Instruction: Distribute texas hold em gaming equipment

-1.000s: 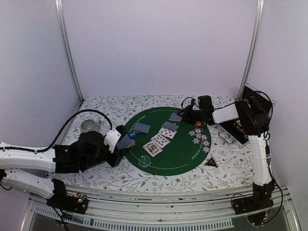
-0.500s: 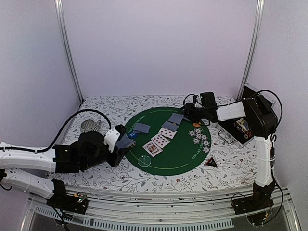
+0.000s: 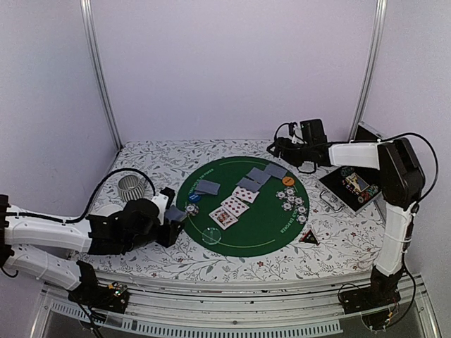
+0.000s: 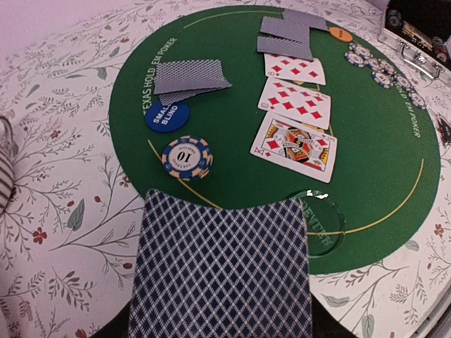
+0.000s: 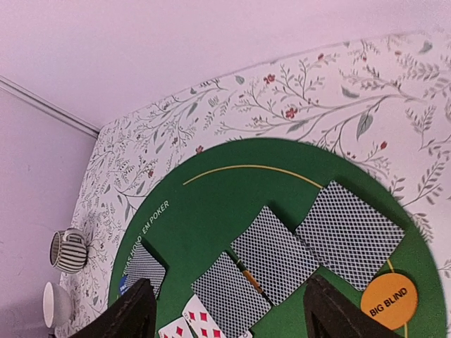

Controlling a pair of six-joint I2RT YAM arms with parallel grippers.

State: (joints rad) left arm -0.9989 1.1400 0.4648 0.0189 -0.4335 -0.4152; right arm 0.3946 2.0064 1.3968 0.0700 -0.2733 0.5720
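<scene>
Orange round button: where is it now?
Top view: the orange round button lies on the round green mat's right part, between a grey-blue-backed card and whitish round chips.

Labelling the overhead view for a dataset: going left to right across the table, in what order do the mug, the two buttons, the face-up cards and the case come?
Striped mug → blue button → face-up cards → orange button → case.

Grey-backed cards (image 3: 246, 184) (three face-up), whitish chips (image 3: 292, 201), two buttons (image 3: 287, 181) lie flat.

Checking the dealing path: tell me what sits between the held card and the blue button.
A chip lies between the held card and the blue button; the left wrist view shows it.
</scene>
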